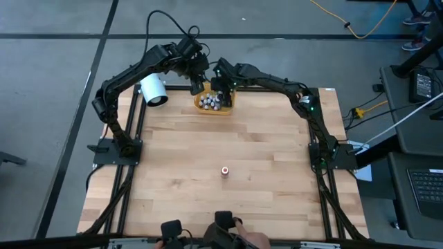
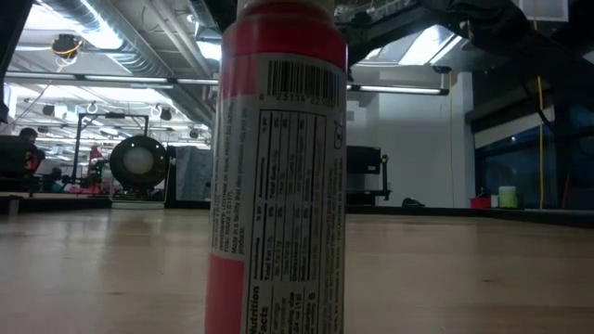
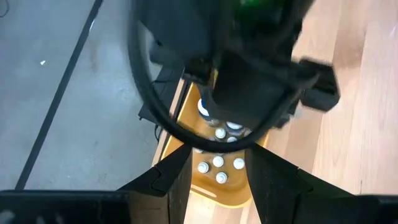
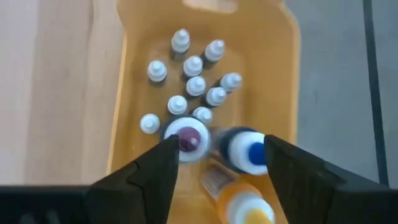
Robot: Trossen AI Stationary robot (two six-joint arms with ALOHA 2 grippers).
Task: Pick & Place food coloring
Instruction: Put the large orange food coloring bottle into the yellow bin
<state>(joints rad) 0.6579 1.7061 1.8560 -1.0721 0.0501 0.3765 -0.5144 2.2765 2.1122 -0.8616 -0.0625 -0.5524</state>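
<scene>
Now, from left to right.
White cylinder point(image 1: 153, 90): lay on its side at the table's point(image 1: 277, 159) far left.
Left gripper point(image 1: 196, 86): hung at the bin's left end, fingers parted, nothing between them.
Yellow-orange bin point(image 1: 227, 105): sat at the far edge.
Food coloring bottles point(image 4: 195, 85): clustered inside the bin.
Right gripper point(image 4: 214, 163): poised over the bin, fingers spread, empty.
Lone bottle point(image 1: 225, 171): upright mid-table, well apart.

An open workshop hall: exposed ceiling ducts point(image 2: 111, 37), concrete floor point(image 1: 48, 83), workstations behind.
</scene>
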